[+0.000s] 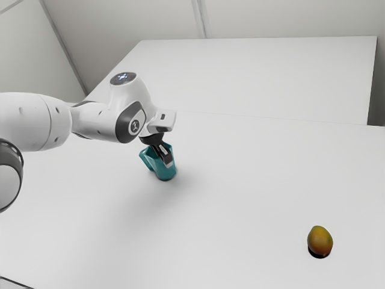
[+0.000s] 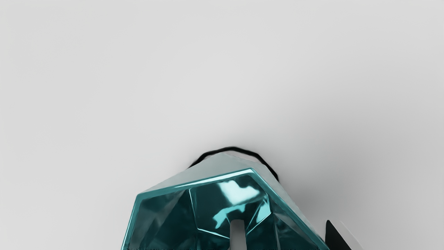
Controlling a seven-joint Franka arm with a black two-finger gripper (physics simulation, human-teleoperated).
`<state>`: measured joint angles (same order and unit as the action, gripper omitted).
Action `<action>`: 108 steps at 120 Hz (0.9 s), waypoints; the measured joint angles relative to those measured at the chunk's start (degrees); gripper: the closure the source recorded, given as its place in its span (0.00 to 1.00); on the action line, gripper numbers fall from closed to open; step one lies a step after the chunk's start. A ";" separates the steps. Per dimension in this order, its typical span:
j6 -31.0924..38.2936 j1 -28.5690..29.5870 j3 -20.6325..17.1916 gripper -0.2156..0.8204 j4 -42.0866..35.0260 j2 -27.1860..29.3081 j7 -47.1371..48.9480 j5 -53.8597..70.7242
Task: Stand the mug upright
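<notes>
While mug [image 1: 163,173] sits mouth [image 2: 166,215] up on table [image 1: 240,180], gripper [image 2: 283,227] stands over it, fingers [image 2: 238,236] wide, gripping nothing: one inside, other outside, mug wall [image 2: 292,209] between. Long axis looks near vertical; pinch or withdrawal alike turns on straddled wall.

Orange-green fruit [image 1: 320,239] on white table [image 1: 240,205]

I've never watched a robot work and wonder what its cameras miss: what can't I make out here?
- Rest of the mug's rim: wrist view, cut off by the bottom edge.
- Inner finger's tip: exterior view, hidden by the mug.
- Arm's base: exterior view, cut off by the left edge.
- Fruit's underside: exterior view, hidden by the fruit itself.
</notes>
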<state>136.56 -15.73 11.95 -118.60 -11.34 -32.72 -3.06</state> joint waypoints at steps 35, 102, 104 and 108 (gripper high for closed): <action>-0.53 -0.27 0.00 0.52 -0.21 2.96 -0.02 -0.02; -8.67 0.14 -0.06 0.37 9.67 7.29 0.20 0.48; -9.46 0.17 -0.05 0.36 10.65 7.03 0.27 0.42; -11.18 0.26 -0.01 0.34 12.84 6.39 0.43 0.20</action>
<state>125.38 -15.47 11.94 -105.75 -4.94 -32.29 -2.85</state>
